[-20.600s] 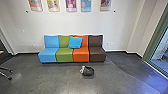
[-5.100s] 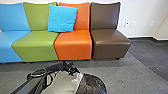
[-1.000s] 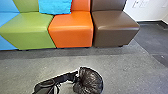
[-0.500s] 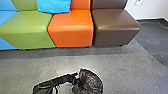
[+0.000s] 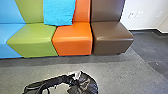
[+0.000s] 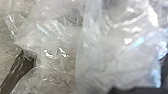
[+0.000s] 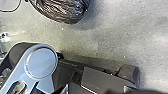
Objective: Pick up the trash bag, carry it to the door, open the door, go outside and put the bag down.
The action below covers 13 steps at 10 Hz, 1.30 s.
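Note:
The left arm comes in from the left in the head view, and its gripper point(image 5: 70, 80) is at the gathered neck of the black trash bag point(image 5: 86, 84), shut on it. Pale, see-through plastic point(image 5: 77, 74) sticks up at that neck. Close to the camera in the left wrist view is the bag's crumpled clear plastic point(image 6: 105, 50), with a dark strip to one side. The right wrist view has the shiny dark body of the trash bag point(image 7: 67, 11) over grey floor, apart from the robot's base.
Behind the bag stand a blue seat point(image 5: 10, 37), a green seat point(image 5: 32, 42), an orange seat point(image 5: 72, 42) and a brown seat point(image 5: 111, 42), with a blue cushion point(image 5: 59, 12). A white wall point(image 5: 147, 17) rises behind. The robot's own base point(image 7: 100, 77) is below the right wrist.
The head camera has shifted, so the seats sit lower in its view. The left gripper and bag have moved together toward the left, and pale plastic now shows at the bag's neck.

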Tool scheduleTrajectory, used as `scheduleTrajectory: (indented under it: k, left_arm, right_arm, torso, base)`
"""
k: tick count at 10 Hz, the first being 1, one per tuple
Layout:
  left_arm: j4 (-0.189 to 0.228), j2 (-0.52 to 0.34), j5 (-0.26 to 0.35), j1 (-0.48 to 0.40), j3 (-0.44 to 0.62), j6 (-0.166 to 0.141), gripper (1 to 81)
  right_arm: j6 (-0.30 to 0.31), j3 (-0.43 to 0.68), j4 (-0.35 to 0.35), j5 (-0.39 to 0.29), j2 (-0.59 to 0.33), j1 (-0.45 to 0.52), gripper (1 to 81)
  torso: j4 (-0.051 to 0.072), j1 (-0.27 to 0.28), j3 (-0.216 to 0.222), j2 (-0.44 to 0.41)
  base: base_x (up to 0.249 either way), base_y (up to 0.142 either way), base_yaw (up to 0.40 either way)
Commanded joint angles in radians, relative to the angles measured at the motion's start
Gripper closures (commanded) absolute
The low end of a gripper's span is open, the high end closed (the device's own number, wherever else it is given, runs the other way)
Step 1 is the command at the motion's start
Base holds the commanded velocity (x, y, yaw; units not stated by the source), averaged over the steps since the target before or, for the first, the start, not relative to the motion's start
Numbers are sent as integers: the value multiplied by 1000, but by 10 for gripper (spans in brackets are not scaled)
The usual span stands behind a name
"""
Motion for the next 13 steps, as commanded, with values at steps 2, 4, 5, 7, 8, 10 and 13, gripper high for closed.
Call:
scheduleTrajectory:
  k: [2, 4, 5, 7, 8, 10, 13]
  left_arm:
    - [-63, -281, 60, -122, 362, -6, 811]
    - [-63, -434, 60, -118, 512, -4, 811]
    - [-61, -512, 60, -114, 592, -3, 811]
    - [-52, -669, 63, -102, 747, 3, 811]
    - [-35, -740, 63, -70, 806, 8, 811]
    - [18, -870, 63, 2, 915, 9, 811]
    - [64, -970, 59, 93, 1052, 9, 811]
  right_arm:
    - [0, -34, 32, -75, 12, 1, 10]
    - [-2, -60, 31, -69, 45, -23, 10]
    - [-4, -73, 31, -64, 62, -36, 10]
    - [-7, -102, 29, -58, 93, -59, 10]
    - [-7, -102, 29, -56, 95, -65, 10]
    - [-7, -122, 29, -55, 105, -76, 10]
    - [-5, -120, 31, -38, 114, -79, 10]
  torso:
    - [0, -83, 130, 129]
    - [0, -127, 198, 196]
    - [0, -144, 226, 224]
    - [0, -186, 292, 289]
    - [0, -209, 328, 324]
    - [0, -253, 290, 389]
    - [0, -304, 309, 467]
  base:
    - [0, 0, 0]
    - [0, 0, 0]
    - [0, 0, 0]
    - [0, 0, 0]
    - [0, 0, 0]
    - [0, 0, 0]
    - [0, 0, 0]
